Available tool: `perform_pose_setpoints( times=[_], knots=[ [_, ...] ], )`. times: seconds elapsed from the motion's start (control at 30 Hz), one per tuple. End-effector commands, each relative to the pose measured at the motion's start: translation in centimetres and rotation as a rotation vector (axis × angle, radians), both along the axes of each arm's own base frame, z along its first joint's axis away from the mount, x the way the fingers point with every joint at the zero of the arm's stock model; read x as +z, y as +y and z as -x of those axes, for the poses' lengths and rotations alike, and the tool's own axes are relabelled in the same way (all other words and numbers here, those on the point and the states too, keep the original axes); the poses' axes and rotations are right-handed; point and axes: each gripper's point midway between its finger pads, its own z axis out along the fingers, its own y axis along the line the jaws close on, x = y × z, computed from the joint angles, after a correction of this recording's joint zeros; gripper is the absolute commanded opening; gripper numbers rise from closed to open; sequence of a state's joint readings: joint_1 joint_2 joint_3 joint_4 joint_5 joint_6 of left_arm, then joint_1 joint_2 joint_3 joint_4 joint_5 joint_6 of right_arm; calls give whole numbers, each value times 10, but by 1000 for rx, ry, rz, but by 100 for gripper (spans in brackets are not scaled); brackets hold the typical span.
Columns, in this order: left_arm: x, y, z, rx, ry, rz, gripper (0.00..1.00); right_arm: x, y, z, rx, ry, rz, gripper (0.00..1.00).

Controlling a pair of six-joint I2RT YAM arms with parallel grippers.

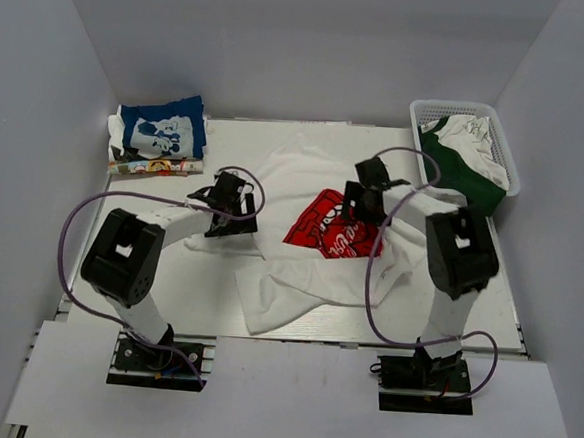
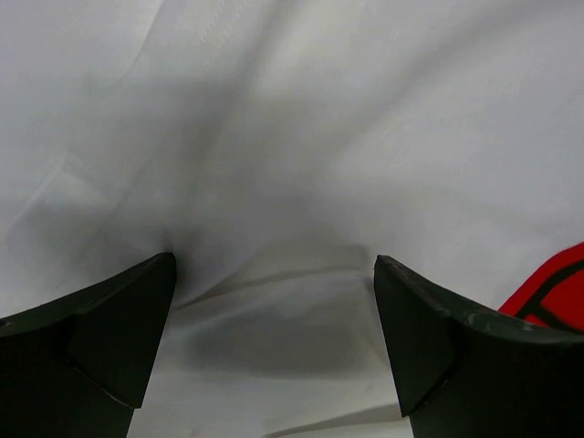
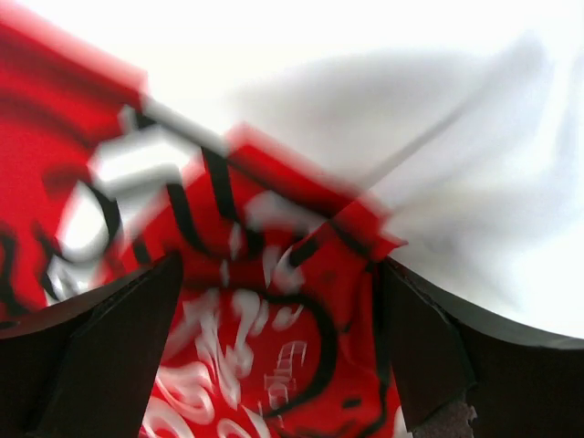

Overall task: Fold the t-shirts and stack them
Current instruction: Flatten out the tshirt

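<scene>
My left gripper (image 1: 231,203) has its jaws spread wide and empty. It sits low at the left edge of the white t-shirt (image 1: 298,275). In my left wrist view only rumpled white cloth lies between my two fingers (image 2: 109,328), and a sliver of the red logo panel (image 1: 333,232) shows at the lower right edge. I cannot tell whether my fingertips touch the cloth.

My right gripper (image 1: 369,189) is spread wide too and holds nothing. It hangs over the upper part of the red panel, which fills the left and bottom of the right wrist view, blurred.

The white t-shirt lies crumpled across the middle of the table (image 1: 202,293), at the centre of the overhead frame. The blue t-shirt (image 1: 161,133) sits folded on top of another folded cloth (image 1: 140,165) in the upper left. A white basket (image 1: 512,159) in the upper right holds green and white cloth.
</scene>
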State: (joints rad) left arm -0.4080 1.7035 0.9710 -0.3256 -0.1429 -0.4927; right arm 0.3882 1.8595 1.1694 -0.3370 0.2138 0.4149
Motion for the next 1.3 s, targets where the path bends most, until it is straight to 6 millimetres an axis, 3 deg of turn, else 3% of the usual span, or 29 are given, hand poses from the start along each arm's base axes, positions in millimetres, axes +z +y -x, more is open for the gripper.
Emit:
perform_pose_setpoints(
  times=[0.0,0.03,0.07,0.1,0.13,0.17,0.23,0.3,0.33,0.4,0.43,0.47,0.5,0.53,0.57,0.6,0.63,0.67,0.7,0.73,0.9,1.0,1.03,1.07,1.13,1.2,1.27],
  knots=[
    [-15,31,57,120,138,-79,100,-38,26,-5,78,127,25,90],
    [-17,36,64,146,153,-92,100,-13,38,-38,75,56,15,90],
    [-17,35,71,134,166,-100,100,-21,42,-53,83,60,16,90],
    [-17,35,71,134,166,-100,100,-31,38,-50,81,84,27,90],
    [-15,31,71,124,163,-100,100,-5,48,-82,74,2,-6,90],
    [-8,28,65,119,136,-97,100,-9,50,-88,83,3,6,90],
    [15,26,53,131,86,-94,100,23,58,-116,110,-78,-5,90],
    [39,23,41,138,20,-89,100,46,64,-123,148,-121,-4,90],
    [53,25,40,146,-17,-79,100,76,68,-124,168,-175,-16,90],
    [70,30,40,173,-55,-74,100,84,75,-110,208,-188,-31,90],
    [71,42,47,225,-41,-77,100,98,68,-86,244,-196,-23,90],
    [78,49,53,264,-50,-69,100,102,68,-77,255,-205,-23,90],
    [73,57,64,310,-26,-80,100,105,83,-64,295,-222,-35,90],
    [72,74,71,385,-38,-137,100,149,85,-50,311,-308,-69,90],
    [66,86,85,476,-9,-151,100,115,85,-17,336,-226,-51,90],
    [60,95,99,509,-2,-165,100,117,90,-4,355,-227,-55,90],
    [59,105,104,561,-8,-177,100,130,108,30,430,-253,-77,90],
    [57,108,104,592,-21,-157,100,127,114,44,455,-245,-79,90],
    [48,111,112,604,-14,-156,100,106,113,66,497,-193,-53,90],
    [50,118,111,646,-48,-151,100,114,133,95,585,-204,-63,90],
    [30,131,106,700,-52,-163,100,76,140,166,795,-77,-11,90],
    [17,136,103,697,-42,-179,100,64,147,194,887,-66,37,90],
    [15,133,101,693,-40,-168,100,56,140,193,882,-59,112,90],
    [9,131,102,676,-22,-162,100,51,149,208,936,-58,140,90],
    [1,130,98,666,-14,-165,100,48,153,211,946,-85,193,90],
    [-7,127,100,657,9,-157,93,45,164,225,1001,-95,195,90],
    [-12,126,97,644,10,-146,68,48,175,231,1041,-113,152,90]
  ],
)
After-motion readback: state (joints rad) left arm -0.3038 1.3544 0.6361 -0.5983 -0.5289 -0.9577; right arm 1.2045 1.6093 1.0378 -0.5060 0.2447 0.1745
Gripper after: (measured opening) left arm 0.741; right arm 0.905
